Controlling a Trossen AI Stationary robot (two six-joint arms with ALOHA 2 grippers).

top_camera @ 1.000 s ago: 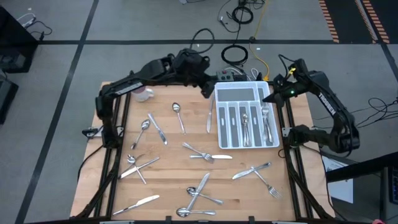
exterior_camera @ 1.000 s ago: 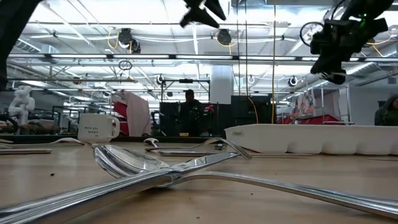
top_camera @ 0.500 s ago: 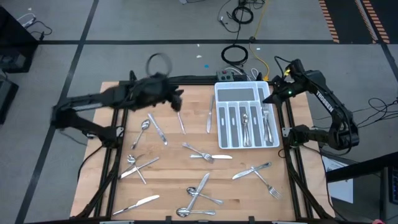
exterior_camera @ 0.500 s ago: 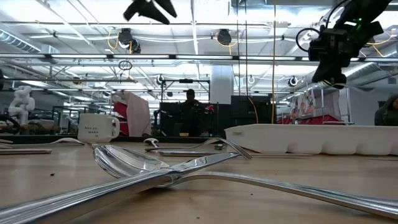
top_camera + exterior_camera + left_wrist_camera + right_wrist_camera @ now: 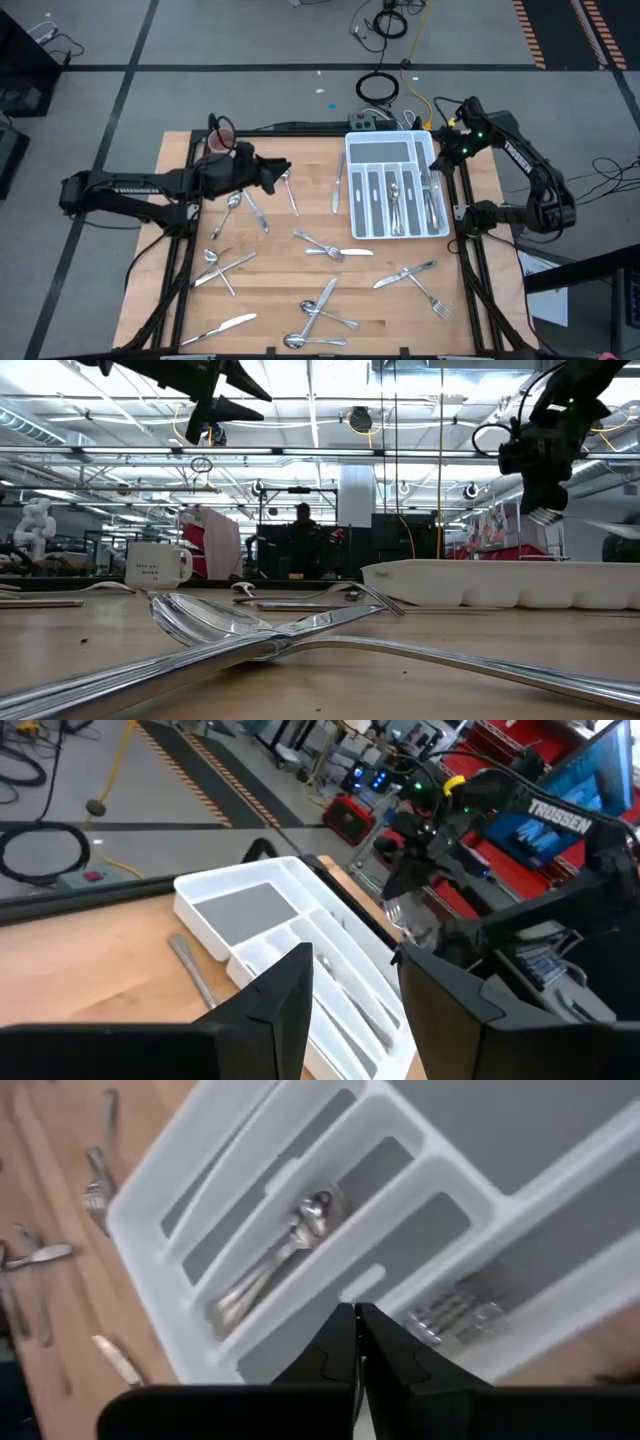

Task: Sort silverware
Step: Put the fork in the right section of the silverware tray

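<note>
The white cutlery tray (image 5: 395, 150) stands at the far right, with spoons (image 5: 290, 1245) and forks (image 5: 455, 1315) in its slots. Loose silverware lies over the wood: a spoon (image 5: 286, 185), a knife (image 5: 337, 190), a crossed fork and knife (image 5: 330, 248), and more pieces near the front edge (image 5: 320, 312). My left gripper (image 5: 282, 170) hangs open and level above the far-left spoon, with nothing between its fingers (image 5: 290, 990). My right gripper (image 5: 437, 160) is shut over the tray's right-hand slot, and fork tines (image 5: 545, 515) show just under it. My right gripper is shut on a fork whose tines (image 5: 545, 515) stick out below the fingers in the low view. The fingers slant down from the table's right side. The fork hangs clear above the tray. In the right wrist view my own fingers (image 5: 340, 1350) hide the place of contact.
A white mug (image 5: 222, 135) stands at the far left corner, close behind my left arm. A power strip and cables (image 5: 372, 120) lie beyond the far edge. There is bare wood at the table's middle left (image 5: 280, 270). A person (image 5: 305, 525) stands far back in the room.
My left gripper has swung from beside the tray's far-left corner toward the table's left and sunk lower. It has tipped to level and rolled, and it stays open. My right gripper has turned a little over the tray, so the fork tines now show below it.
</note>
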